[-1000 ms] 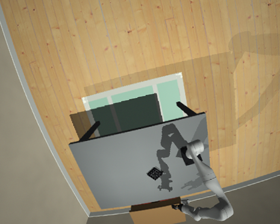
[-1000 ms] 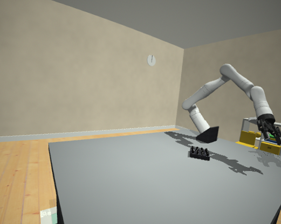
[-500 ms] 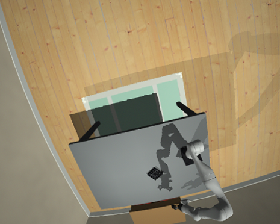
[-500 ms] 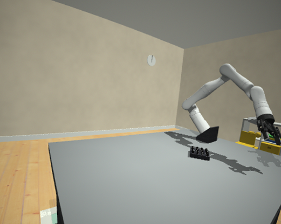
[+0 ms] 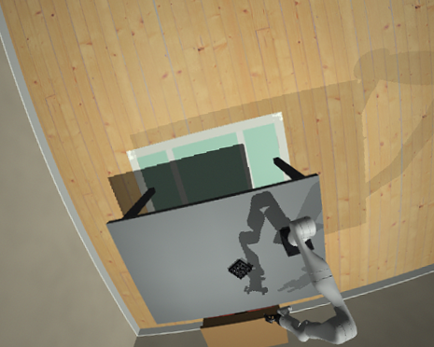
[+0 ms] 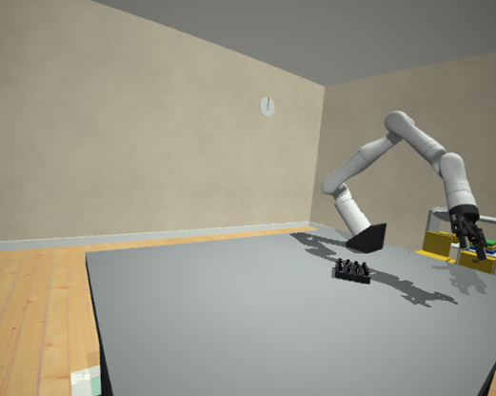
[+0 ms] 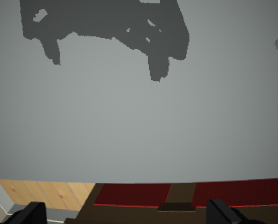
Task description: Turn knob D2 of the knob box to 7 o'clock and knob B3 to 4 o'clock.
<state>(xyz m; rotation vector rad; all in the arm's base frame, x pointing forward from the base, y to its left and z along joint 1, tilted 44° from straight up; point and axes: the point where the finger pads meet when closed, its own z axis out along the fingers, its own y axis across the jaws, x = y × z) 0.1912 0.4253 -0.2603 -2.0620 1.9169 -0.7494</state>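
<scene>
Top view: the open gripper (image 5: 271,318) (image 6: 473,250) (image 7: 126,214) must first reach the knob box (image 5: 240,269) (image 6: 352,272); no turning yet.

In the top view you see a grey tabletop (image 5: 189,259) on dark legs, over a wooden floor (image 5: 217,69). Your small black knob box (image 5: 240,269) sits on it, turned at an angle to its edges, with the shadow of your arm falling just beside it. Your pale arm (image 5: 320,275) rises from a black base (image 5: 289,251) and bends past the tabletop's edge, so your claw (image 5: 267,318) appears over the brown cabinet (image 5: 244,334).
</scene>
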